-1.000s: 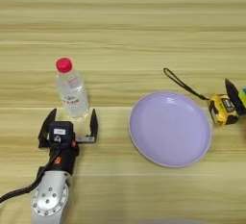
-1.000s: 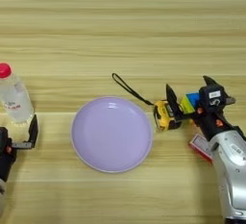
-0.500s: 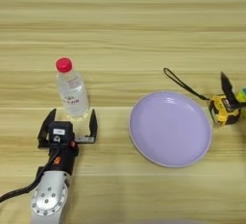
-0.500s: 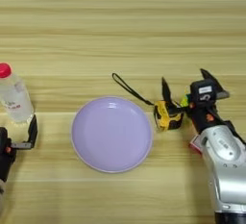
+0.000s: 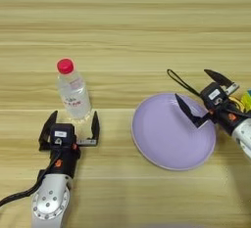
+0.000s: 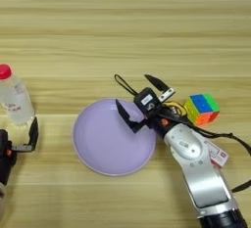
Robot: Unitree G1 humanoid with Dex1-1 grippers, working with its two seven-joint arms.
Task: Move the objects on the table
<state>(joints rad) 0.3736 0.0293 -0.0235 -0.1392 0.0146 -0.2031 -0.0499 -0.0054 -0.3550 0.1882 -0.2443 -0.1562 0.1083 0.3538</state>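
The light wooden plank table (image 5: 122,26) fills the view. The round lavender plate (image 6: 105,146) lies at centre-right, and the right gripper (image 6: 144,100) is held over its right rim, 2 fingers spread wide, nothing gripped. The yellow-and-black tape measure is mostly hidden behind it, only its black strap (image 5: 179,80) and part of its yellow body seen. The left gripper (image 5: 70,126) is parked open just before a clear plastic bottle with a red cap (image 5: 72,91). A multicoloured cube (image 6: 201,108) and a small white card with a pink-red band (image 6: 217,154) lie at right.
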